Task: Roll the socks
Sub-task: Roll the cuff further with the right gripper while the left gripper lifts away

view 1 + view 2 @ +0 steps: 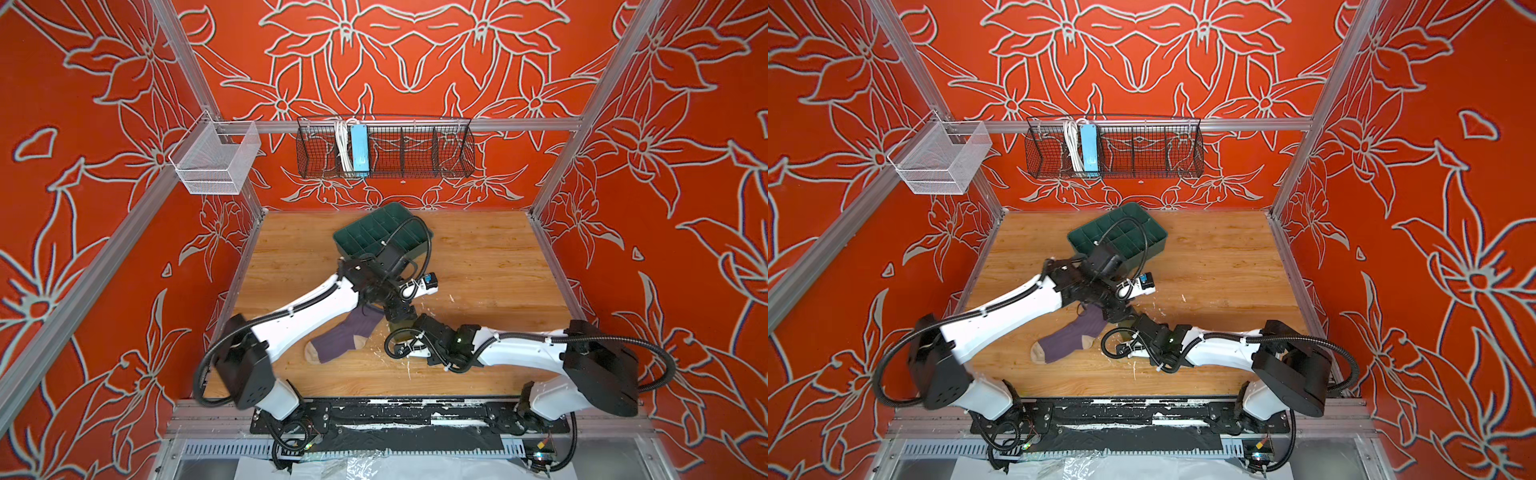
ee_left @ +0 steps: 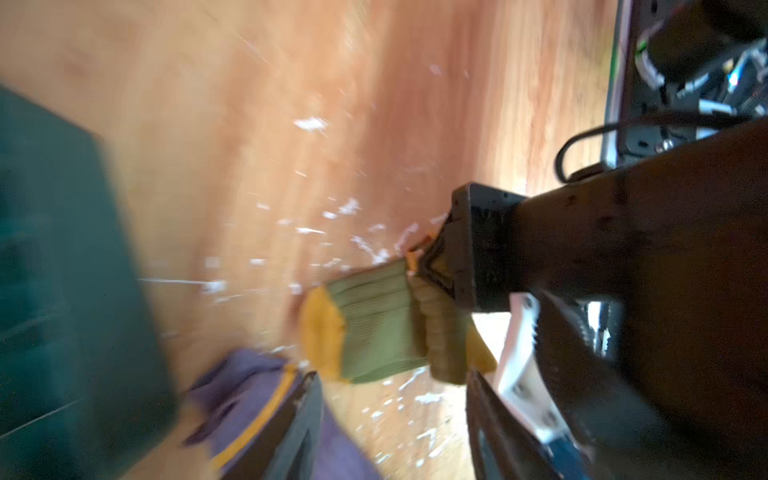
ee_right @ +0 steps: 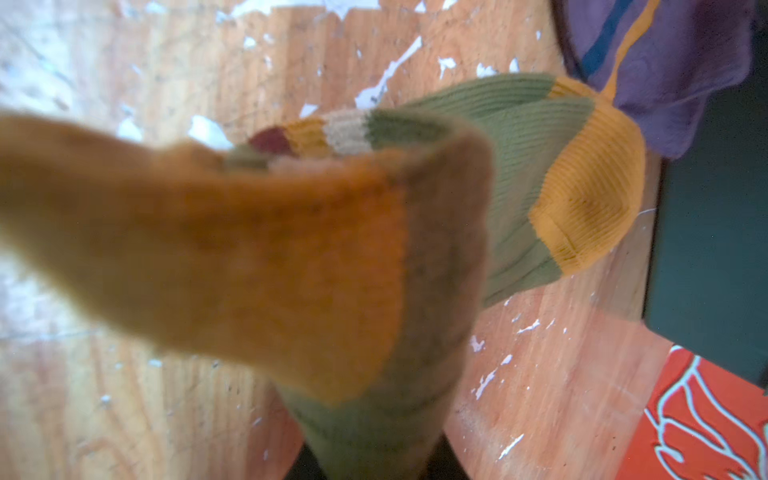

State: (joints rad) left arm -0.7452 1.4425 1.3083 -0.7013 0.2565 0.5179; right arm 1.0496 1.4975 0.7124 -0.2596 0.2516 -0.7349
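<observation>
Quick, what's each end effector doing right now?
Left end effector: open, holding nothing.
Right end effector: closed on the olive green sock.

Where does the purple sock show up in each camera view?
In a top view: purple sock flat on the table, partly under the left arm.
In a top view: sock in the same spot, left of centre.
Left wrist: sock blurred, between the green tray and the green sock.
Right wrist: sock past the green sock's orange heel, beside the tray.
Shared landmark: the green tray.
</observation>
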